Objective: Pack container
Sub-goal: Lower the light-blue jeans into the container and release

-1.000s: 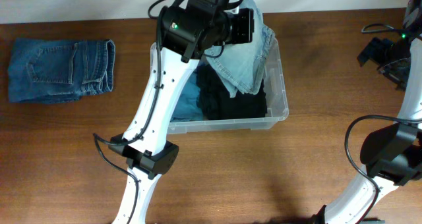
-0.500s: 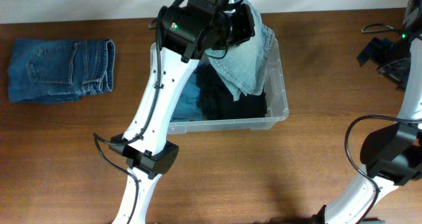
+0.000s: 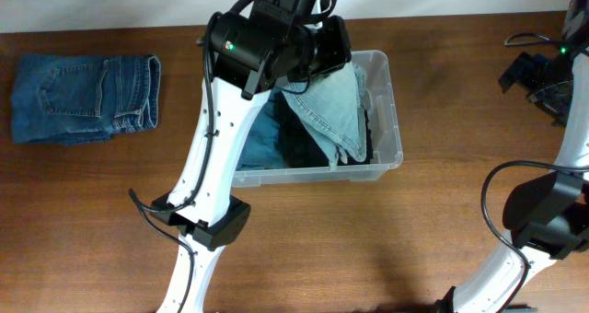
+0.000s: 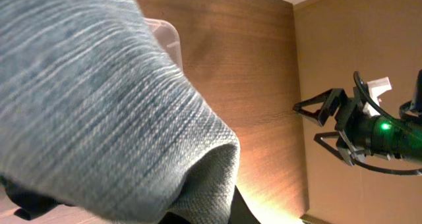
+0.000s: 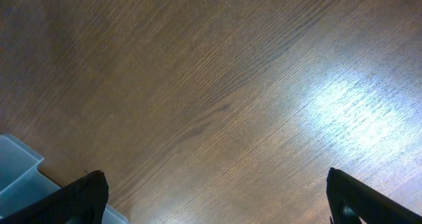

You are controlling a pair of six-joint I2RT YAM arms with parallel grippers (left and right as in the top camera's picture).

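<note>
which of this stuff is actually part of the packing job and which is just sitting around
Job:
- container
- light denim garment hanging into it
- dark clothes and blue garment inside
- folded jeans on the table, probably next

Sitting around:
- right gripper, open over the table, holding nothing

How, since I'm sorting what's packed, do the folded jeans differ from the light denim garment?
The folded jeans are dark blue; the light denim garment is pale. The jeans lie flat on the table; the garment hangs rumpled over the container. Both are denim.
</note>
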